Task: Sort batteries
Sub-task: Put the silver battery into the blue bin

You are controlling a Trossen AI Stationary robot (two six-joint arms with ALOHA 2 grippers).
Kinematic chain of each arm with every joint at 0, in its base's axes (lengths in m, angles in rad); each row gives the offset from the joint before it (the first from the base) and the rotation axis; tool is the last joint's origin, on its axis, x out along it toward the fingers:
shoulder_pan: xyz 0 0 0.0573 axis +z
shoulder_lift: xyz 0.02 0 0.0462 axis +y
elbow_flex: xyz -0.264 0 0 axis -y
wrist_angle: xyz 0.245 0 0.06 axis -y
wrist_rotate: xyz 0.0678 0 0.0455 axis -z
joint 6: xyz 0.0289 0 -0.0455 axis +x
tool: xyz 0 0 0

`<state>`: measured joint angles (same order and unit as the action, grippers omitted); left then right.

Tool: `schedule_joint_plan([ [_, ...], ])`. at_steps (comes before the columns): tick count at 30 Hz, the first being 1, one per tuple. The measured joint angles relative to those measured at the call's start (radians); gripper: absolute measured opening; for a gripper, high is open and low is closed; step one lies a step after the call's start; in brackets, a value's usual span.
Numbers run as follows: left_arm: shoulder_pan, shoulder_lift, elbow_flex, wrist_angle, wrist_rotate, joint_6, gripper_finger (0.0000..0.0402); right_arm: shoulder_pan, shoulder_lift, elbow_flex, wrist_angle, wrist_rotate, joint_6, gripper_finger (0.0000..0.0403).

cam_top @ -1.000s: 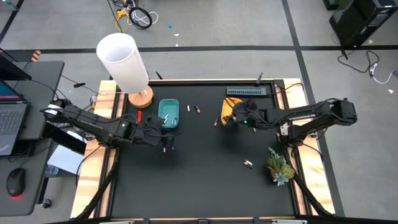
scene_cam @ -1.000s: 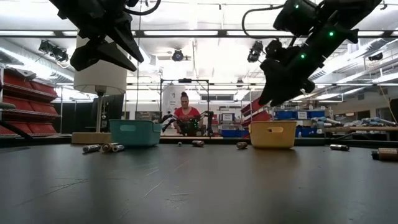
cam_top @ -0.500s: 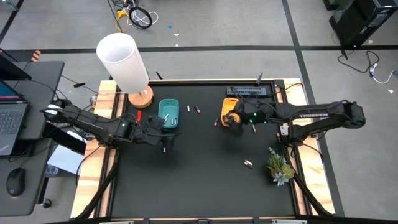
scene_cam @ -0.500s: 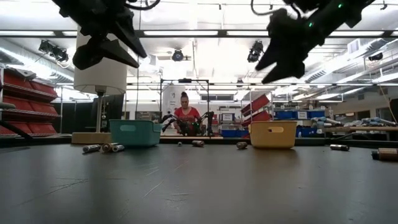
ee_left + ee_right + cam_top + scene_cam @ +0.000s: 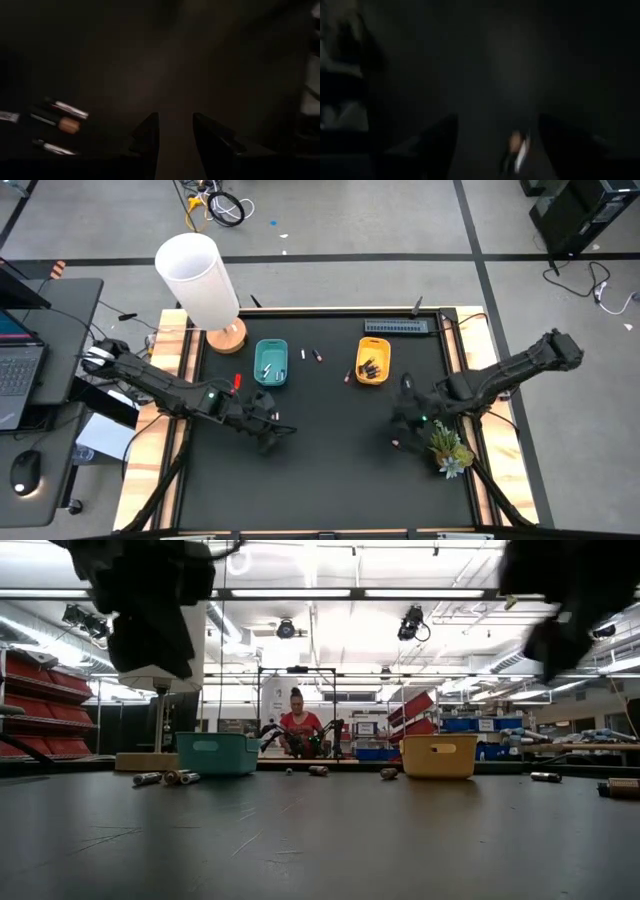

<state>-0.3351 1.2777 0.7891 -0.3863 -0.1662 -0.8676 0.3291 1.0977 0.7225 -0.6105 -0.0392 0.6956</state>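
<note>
A teal tray (image 5: 270,363) with whitish batteries in it and a yellow tray (image 5: 373,362) with dark ones stand at the table's far side. Loose batteries lie between the trays (image 5: 310,356) and beside the yellow tray (image 5: 348,377). My right gripper (image 5: 402,430) hangs open over a pair of batteries at the near right; in the right wrist view those batteries lie on the table between the fingers, untouched. My left gripper (image 5: 272,435) stands open on the near side of the teal tray with nothing between its fingers (image 5: 150,135). A few batteries (image 5: 65,110) lie off to its side.
A lamp with a white shade (image 5: 197,280) and a wooden foot stands at the far left corner. A small artificial plant (image 5: 448,448) stands close to my right gripper. A dark strip (image 5: 395,327) lies along the far edge. A person (image 5: 297,725) sits beyond the table.
My right gripper has left the yellow tray and swung toward the table's near right, stopping over the pair of batteries by the plant. My left gripper has moved from beside the teal tray toward the near edge, turning and sinking a little.
</note>
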Motion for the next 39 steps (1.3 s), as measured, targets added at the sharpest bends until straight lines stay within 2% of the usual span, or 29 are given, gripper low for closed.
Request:
schedule_joint_plan([
  [4,0.001,0.02,0.0,0.0,-0.084,-0.059,0.0131,0.101,0.017,0.0,-0.067,0.002,0.108,0.0268],
  [8,0.001,0.017,0.0,-0.016,-0.096,-0.074,0.0131,0.161,0.042,0.0,-0.082,0.017,0.17,0.0262],
  [14,-0.036,-0.023,0.0,-0.202,-0.071,-0.093,0.0131,0.123,0.046,0.028,-0.077,0.087,0.217,0.0255],
  [18,-0.098,-0.024,-0.016,-0.241,-0.087,-0.142,0.0131,0.09,0.046,0.086,-0.071,0.176,0.203,0.0254],
  [20,-0.148,-0.02,-0.051,-0.212,-0.145,-0.23,0.0131,0.077,0.046,0.125,-0.072,0.227,0.188,0.0254],
  [25,-0.298,-0.02,-0.122,-0.189,-0.427,-0.566,0.0131,0.059,0.046,0.208,-0.07,0.366,0.122,0.0254],
  [28,-0.331,-0.005,-0.145,-0.183,-0.515,-0.657,0.0131,0.034,0.046,0.233,-0.06,0.42,0.059,0.0254],
  [34,-0.331,0.072,-0.18,-0.175,-0.522,-0.661,0.0142,-0.022,0.046,0.238,0.031,0.43,-0.079,0.0253],
  [39,-0.34,0.14,-0.18,-0.17,-0.521,-0.525,0.0199,-0.059,0.046,0.238,0.047,0.379,-0.147,0.0253],
])
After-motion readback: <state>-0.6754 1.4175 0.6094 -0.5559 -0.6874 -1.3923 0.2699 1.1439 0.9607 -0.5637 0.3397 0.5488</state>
